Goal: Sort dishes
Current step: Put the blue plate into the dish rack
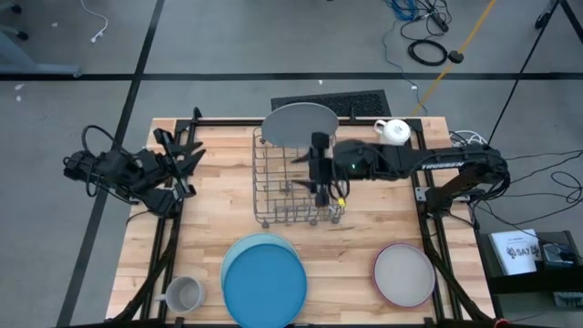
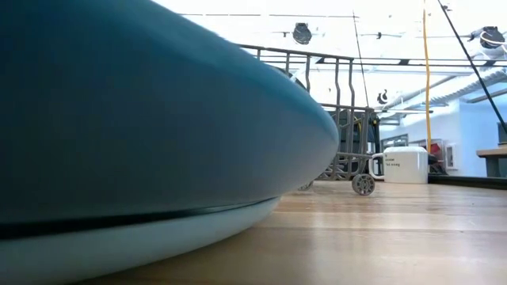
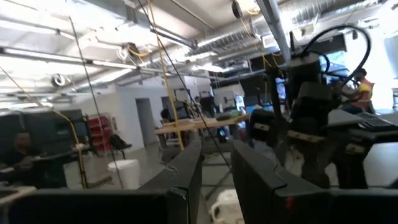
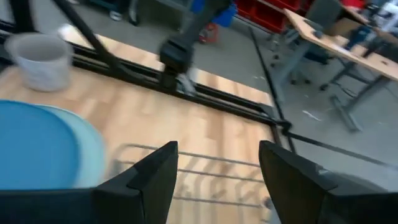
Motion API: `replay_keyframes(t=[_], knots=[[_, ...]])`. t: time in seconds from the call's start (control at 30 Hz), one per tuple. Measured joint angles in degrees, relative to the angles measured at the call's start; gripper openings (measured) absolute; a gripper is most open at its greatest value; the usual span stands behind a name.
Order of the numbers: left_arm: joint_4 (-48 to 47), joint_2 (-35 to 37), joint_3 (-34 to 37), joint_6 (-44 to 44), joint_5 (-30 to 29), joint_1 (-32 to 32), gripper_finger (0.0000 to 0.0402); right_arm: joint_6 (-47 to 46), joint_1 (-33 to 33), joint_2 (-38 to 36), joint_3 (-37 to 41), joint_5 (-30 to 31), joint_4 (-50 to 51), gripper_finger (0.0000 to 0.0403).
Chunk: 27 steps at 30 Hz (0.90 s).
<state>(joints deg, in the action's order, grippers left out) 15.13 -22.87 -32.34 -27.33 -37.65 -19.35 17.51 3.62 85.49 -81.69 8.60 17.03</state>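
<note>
Over the wire rack [image 1: 296, 182] at the worktop centre I hold the right gripper [image 1: 320, 191], fingers apart, empty; a large grey plate [image 1: 300, 125] stands at the rack's 12 o'clock; left gripper is slightly open, empty

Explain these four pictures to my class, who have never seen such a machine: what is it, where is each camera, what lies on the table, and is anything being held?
It is a robot with two dark arms at a wooden table. One camera looks straight down, one sits at table height, and one rides on each wrist. On the table stand a wire rack holding a grey plate, stacked blue plates, a pink-rimmed plate, a white mug and a grey mug. The right gripper hangs open over the rack, empty. The left gripper waits at the table's left edge, holding nothing.
</note>
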Motion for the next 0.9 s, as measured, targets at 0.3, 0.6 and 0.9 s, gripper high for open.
replay_keyframes(t=[0.3, 0.6, 0.9], knots=[[-3.27, -0.02, 0.00, 7.51, 4.39, -0.01, 0.0087, -4.87, 6.84, 2.40, -0.10, 0.74, -0.57, 0.0219], [-4.48, -0.15, 0.00, 11.71, 6.59, -0.26, 0.0087, -7.37, 11.20, 6.10, -0.11, 3.48, 0.05, 0.0219], [-7.33, -2.06, 0.00, 15.36, 9.11, -0.26, 0.0087, -11.23, 12.26, 11.25, -0.11, 3.34, -0.83, 0.0219]])
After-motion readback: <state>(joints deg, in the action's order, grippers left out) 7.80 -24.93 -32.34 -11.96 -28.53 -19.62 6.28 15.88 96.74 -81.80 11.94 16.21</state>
